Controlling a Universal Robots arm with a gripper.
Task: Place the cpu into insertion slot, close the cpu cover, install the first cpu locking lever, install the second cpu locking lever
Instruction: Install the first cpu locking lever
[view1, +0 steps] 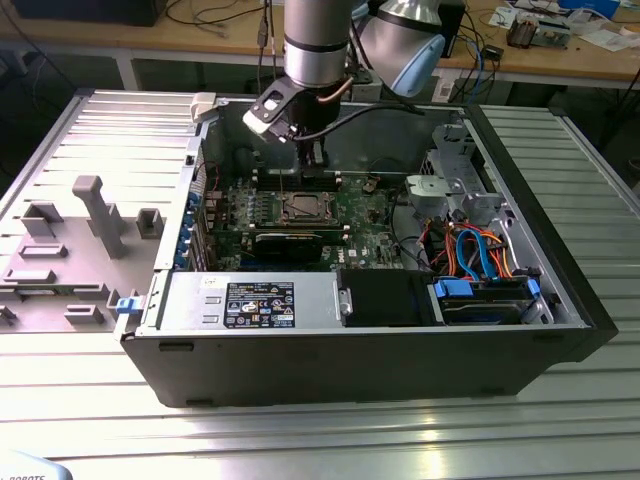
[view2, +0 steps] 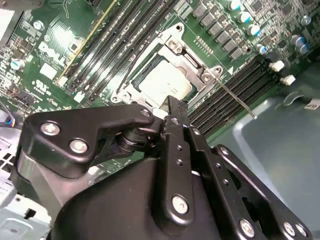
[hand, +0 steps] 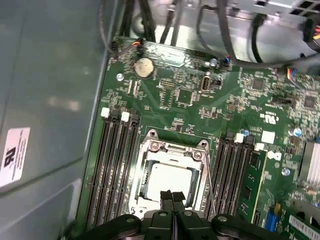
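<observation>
— Where is the cpu (hand: 167, 179)?
— Seated in the slot (hand: 151, 135), with the cover (hand: 199, 172) lying flat around it.
— And the gripper (hand: 172, 196)?
— Just above the slot's edge, fingers (view2: 176, 112) pressed together on nothing. A thin lever (view2: 239, 102) juts out alongside.

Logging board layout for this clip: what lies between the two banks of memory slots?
In the first wrist view, the insertion slot lies between the memory slots, with the cpu seated in it.
</observation>
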